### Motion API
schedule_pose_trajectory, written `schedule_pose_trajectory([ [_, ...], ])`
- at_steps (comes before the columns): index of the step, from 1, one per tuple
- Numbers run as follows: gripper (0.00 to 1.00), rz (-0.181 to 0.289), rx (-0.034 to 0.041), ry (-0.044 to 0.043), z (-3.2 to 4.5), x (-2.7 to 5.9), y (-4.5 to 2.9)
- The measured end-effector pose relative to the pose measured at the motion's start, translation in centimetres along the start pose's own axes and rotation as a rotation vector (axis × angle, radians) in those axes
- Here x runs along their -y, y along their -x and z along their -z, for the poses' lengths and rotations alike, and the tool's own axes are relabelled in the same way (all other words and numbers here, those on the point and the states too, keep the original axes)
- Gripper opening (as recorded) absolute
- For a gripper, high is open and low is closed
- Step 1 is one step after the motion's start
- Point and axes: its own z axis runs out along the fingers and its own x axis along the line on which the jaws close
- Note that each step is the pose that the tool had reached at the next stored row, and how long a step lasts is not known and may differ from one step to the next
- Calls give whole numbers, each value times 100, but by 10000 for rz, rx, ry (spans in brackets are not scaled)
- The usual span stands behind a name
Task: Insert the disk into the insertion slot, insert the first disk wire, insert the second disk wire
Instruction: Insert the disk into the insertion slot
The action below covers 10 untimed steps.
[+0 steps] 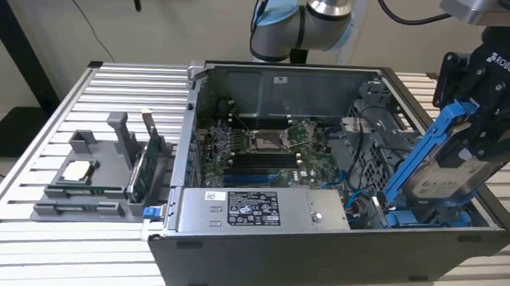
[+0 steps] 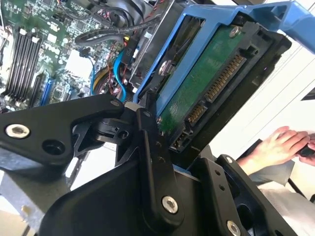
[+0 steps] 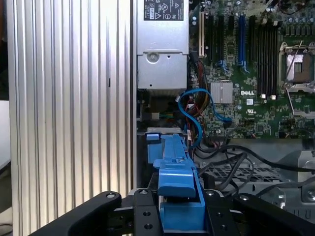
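Item: disk (image 1: 447, 172), steeply tilted, clamped in our gripper (image 1: 474, 139), at 4 o'clock in the case (image 1: 319, 266), lower end near the slot (image 1: 478, 208). Step: disk insertion, unseated. We judge seating calls for levelling.

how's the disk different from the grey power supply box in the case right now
The disk is tilted steeply, held in the gripper at the exterior view's right; the power supply box lies flat inside the case. The disk sits in a blue carrier; the power supply box is bare grey metal. Both are grey, rectangular and labelled.
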Motion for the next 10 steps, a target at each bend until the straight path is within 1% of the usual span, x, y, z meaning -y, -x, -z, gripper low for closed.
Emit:
schedule_pose_trajectory([
  [2, 33, 2, 15, 0, -33, 2, 1],
  [7, 33, 16, 92, 1, -100, 5, 13],
  [10, 33, 25, 94, 1, -145, 11, 14],
])
